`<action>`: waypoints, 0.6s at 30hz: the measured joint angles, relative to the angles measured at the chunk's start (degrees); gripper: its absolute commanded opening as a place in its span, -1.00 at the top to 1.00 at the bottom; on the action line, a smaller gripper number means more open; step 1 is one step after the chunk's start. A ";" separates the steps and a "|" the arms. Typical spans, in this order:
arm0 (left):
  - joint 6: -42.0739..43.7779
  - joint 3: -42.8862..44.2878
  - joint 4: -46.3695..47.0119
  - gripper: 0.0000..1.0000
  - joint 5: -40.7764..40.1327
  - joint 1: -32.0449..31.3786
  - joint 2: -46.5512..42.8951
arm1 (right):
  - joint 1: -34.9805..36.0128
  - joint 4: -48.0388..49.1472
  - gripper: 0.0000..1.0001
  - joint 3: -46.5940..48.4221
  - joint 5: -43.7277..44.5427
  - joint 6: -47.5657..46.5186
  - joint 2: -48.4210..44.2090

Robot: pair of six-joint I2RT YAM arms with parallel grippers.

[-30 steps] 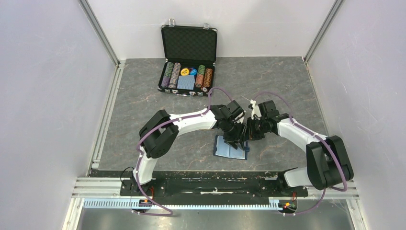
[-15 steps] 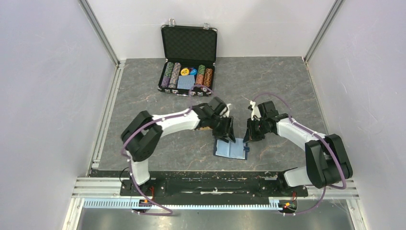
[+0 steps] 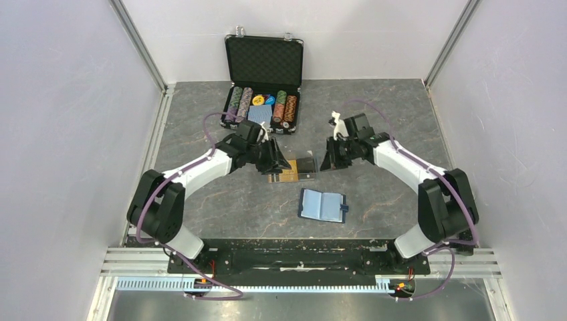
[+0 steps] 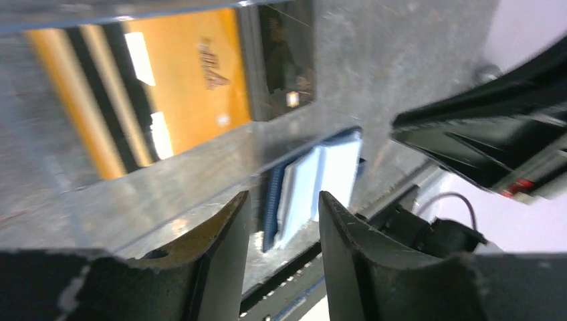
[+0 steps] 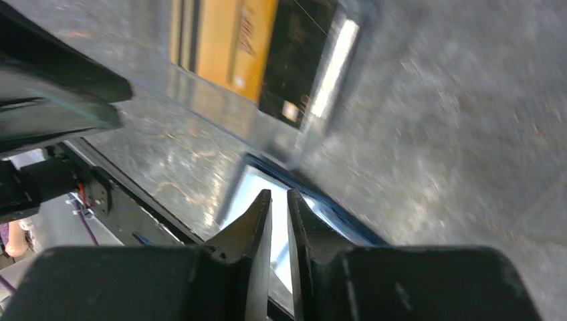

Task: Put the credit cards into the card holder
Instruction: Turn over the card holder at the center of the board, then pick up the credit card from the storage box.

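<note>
While holder (image 3: 321,205) is lying open nearest arm bases, cards (image 4: 180,87), gold and dark, are sitting beyond in clear tray (image 3: 304,160). Beside tray, left gripper (image 4: 284,200) is hovering, fingers half apart, empty; right gripper (image 5: 279,195) opposite, fingers nearly together, empty. Likely step: fetching card. Next move is needing fingertip pinch on card edge. Farthest, chip case (image 3: 262,63) is standing open.

Grey marbled table (image 3: 401,134); blue card holder (image 3: 322,205) open near front, clear tray (image 3: 309,164) mid-table, chip case (image 3: 263,61) behind
</note>
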 measured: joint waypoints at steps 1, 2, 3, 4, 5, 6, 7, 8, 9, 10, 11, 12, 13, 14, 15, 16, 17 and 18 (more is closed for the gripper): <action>0.48 0.24 -1.64 0.13 -0.92 0.76 -0.24 | 0.83 0.09 0.58 2.12 -0.13 0.37 1.25; 1.33 0.81 -3.93 0.16 -2.32 1.33 -0.33 | 1.66 0.11 0.56 4.24 -0.39 0.63 2.51; 2.38 1.75 -6.56 0.22 -3.87 1.75 -0.26 | 2.49 0.15 0.53 6.29 -0.63 0.94 3.80; 3.63 2.93 -9.25 0.28 -5.44 1.92 -0.13 | 3.43 0.28 0.50 8.76 -0.92 1.27 5.44; 4.90 4.28 -11.67 0.33 -6.93 1.95 0.07 | 4.04 0.55 0.47 10.25 -1.05 1.46 6.62; 6.29 5.99 -14.10 0.39 -8.37 1.90 0.46 | 4.94 0.55 0.45 12.35 -1.22 1.73 8.26; 7.58 7.65 -15.85 0.46 -9.75 1.88 0.98 | 5.53 0.63 0.42 13.70 -1.38 1.90 9.53; 8.68 9.18 -17.27 0.51 -11.04 1.88 1.64 | 6.27 0.79 0.40 15.37 -1.46 1.99 11.26; 9.99 10.67 -18.67 0.56 -12.35 1.88 2.45 | 6.75 0.90 0.38 16.41 -1.62 2.10 12.59; 10.73 11.61 -19.52 0.60 -13.16 1.88 3.10 | 7.19 1.11 0.36 17.33 -1.79 2.19 13.88; 11.45 12.41 -20.28 0.67 -13.90 1.88 3.78 | 7.65 1.42 0.35 18.03 -1.92 2.36 15.21; 12.46 13.64 -21.62 0.71 -14.93 1.88 4.94 | 8.07 1.79 0.34 18.47 -2.05 2.60 16.52; 12.83 14.34 -22.27 0.75 -15.52 1.88 5.84 | 8.39 2.14 0.31 18.62 -2.12 2.91 17.66; 13.49 15.28 -23.21 0.78 -16.22 1.88 7.10 | 8.59 2.27 0.29 18.64 -2.16 3.15 18.53; 14.36 16.11 -24.02 0.81 -16.85 1.88 8.39 | 8.76 2.38 0.26 18.67 -2.19 3.41 19.52; 14.93 16.83 -24.74 0.84 -17.31 1.88 9.64 | 8.85 2.51 0.24 18.67 -2.19 3.63 20.26; 15.30 17.33 -25.22 0.87 -17.92 1.86 10.62 | 8.96 2.78 0.21 18.69 -2.21 3.89 21.03; 15.85 18.03 -26.01 0.89 -18.38 1.81 11.91 | 8.98 3.08 0.19 18.69 -2.21 4.13 21.75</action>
